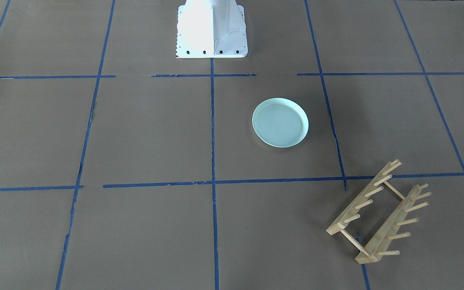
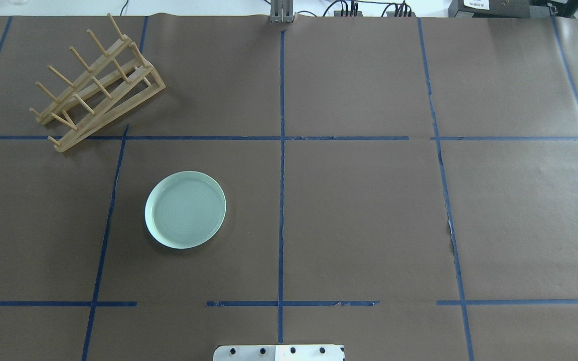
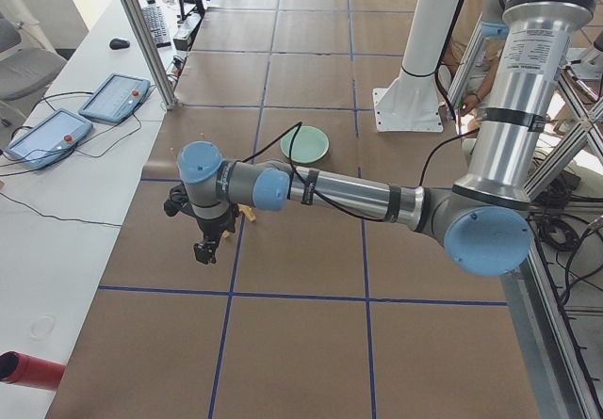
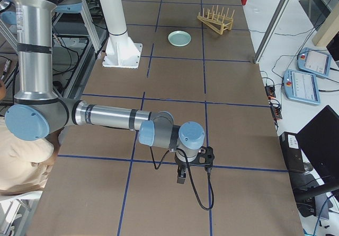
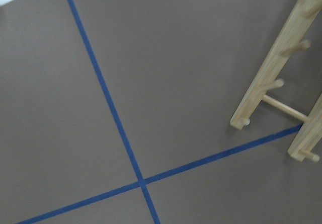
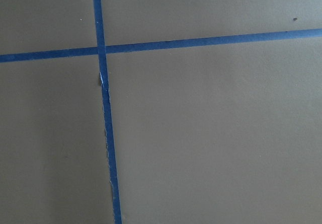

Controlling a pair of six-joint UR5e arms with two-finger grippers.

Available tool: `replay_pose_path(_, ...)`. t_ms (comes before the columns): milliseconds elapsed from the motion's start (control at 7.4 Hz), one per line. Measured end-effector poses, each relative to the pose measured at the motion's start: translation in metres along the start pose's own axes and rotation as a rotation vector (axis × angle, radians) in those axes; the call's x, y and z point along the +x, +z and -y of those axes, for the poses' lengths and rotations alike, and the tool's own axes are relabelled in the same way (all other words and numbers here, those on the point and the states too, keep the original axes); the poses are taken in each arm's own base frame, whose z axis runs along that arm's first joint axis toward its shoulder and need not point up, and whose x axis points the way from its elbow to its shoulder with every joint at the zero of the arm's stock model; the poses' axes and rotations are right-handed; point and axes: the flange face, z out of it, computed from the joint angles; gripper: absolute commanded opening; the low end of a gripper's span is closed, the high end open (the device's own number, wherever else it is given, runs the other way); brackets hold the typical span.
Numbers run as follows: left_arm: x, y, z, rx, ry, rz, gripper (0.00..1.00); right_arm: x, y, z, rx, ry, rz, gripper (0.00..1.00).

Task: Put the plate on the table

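The pale mint-green plate (image 1: 280, 123) lies flat on the brown paper-covered table (image 1: 143, 133), on the robot's left half near the middle line. It also shows in the overhead view (image 2: 185, 209), the exterior left view (image 3: 304, 143) and the exterior right view (image 4: 179, 38). Nothing touches it. My left gripper (image 3: 205, 248) hangs over the table's left end, well away from the plate. My right gripper (image 4: 181, 176) hangs over the table's right end. Each shows only in a side view, so I cannot tell whether it is open or shut.
A wooden peg rack (image 1: 381, 211) lies on the table beyond the plate, toward the far left corner (image 2: 96, 85); its end shows in the left wrist view (image 5: 282, 73). The white robot base (image 1: 211, 30) stands at the near edge. Tablets (image 3: 113, 99) lie off the table.
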Motion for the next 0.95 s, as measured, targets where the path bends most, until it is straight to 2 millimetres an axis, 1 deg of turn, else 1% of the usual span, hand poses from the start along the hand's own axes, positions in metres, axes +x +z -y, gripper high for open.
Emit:
replay_pose_path(135, -0.018, -0.006, -0.018, 0.020, -0.033, -0.007, 1.00, 0.000, 0.000, 0.000, 0.000, 0.000, 0.000, 1.00)
replay_pose_path(270, -0.027, -0.010, -0.027, 0.026, -0.056, -0.008, 1.00, 0.000, 0.000, 0.000, 0.000, 0.000, 0.000, 1.00)
replay_pose_path(405, -0.031, -0.012, -0.030, 0.023, -0.070, -0.007, 1.00, 0.000, 0.000, 0.000, 0.001, 0.000, 0.000, 1.00)
replay_pose_path(676, -0.036, -0.008, -0.033, 0.012, -0.086, -0.008, 1.00, 0.000, 0.000, 0.000, 0.000, 0.000, 0.000, 1.00)
replay_pose_path(946, -0.044, -0.003, -0.047, 0.007, -0.105, -0.011, 1.00, 0.000, 0.000, 0.000, 0.000, 0.000, 0.000, 1.00)
